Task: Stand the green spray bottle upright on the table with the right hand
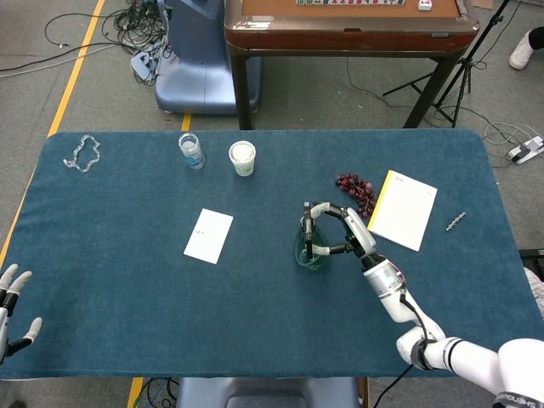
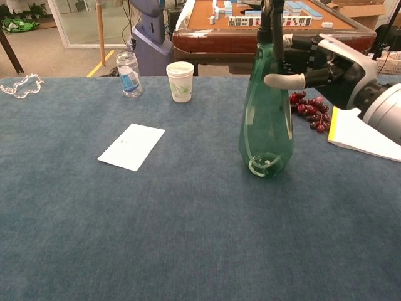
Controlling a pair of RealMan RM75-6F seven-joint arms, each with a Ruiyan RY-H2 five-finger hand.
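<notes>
The green spray bottle (image 2: 266,125) is held nearly upright over the blue table (image 2: 188,238), its base not yet flat on the cloth and its black nozzle at the top. In the head view the bottle (image 1: 311,252) sits right of the table's middle. My right hand (image 2: 316,59) grips its neck from the right, thumb across the front. The same hand (image 1: 340,234) shows from above, wrapped round the bottle's top. My left hand (image 1: 13,302) lies open at the table's front left edge, holding nothing.
A bunch of dark red grapes (image 2: 307,110) and a yellow-edged notebook (image 2: 369,135) lie right of the bottle. A white card (image 2: 131,146) lies to its left. A paper cup (image 2: 180,81), a small water bottle (image 2: 129,74) and a clear chain (image 2: 19,86) sit farther back.
</notes>
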